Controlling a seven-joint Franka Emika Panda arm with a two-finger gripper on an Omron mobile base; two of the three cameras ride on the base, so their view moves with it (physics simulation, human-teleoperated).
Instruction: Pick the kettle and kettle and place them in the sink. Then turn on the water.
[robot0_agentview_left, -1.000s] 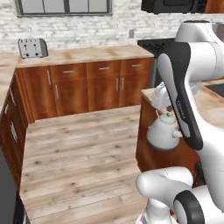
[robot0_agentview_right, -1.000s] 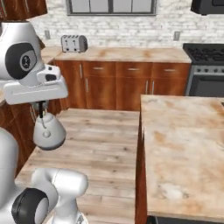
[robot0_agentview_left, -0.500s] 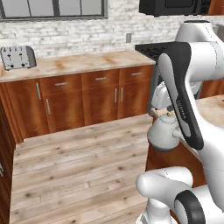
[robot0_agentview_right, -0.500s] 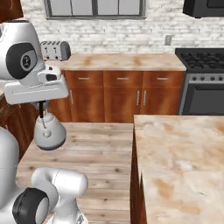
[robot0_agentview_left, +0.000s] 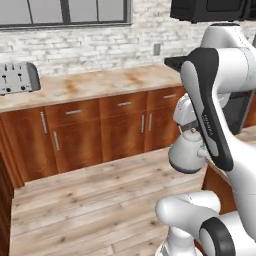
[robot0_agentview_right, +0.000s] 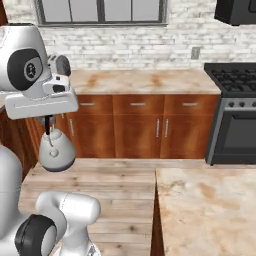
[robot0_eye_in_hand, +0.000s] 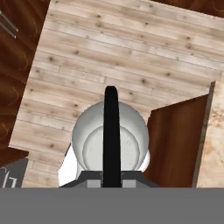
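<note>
A squat whitish-silver kettle (robot0_agentview_left: 186, 155) with a black arched handle hangs in the air above the wooden floor, in front of the arm. My gripper (robot0_agentview_right: 48, 126) is shut on that handle from above, and the kettle (robot0_agentview_right: 56, 152) dangles just under the hand. In the hand view the kettle (robot0_eye_in_hand: 110, 142) sits right below the gripper (robot0_eye_in_hand: 111, 177), with the black handle (robot0_eye_in_hand: 111, 127) running up between the fingers. The sink and the water are out of view.
A marble-topped counter over brown cabinets (robot0_agentview_left: 100, 125) runs along the brick wall, with a silver toaster (robot0_agentview_left: 17, 77) at its left end. A black stove (robot0_agentview_right: 235, 115) stands to the right. An island countertop (robot0_agentview_right: 205, 210) lies close on my right, above open wooden floor (robot0_agentview_left: 85, 200).
The whole picture has shifted as the base moves: the wall cabinets are nearer and the stove has come further into the right view. The kettle stays held in the shut gripper.
</note>
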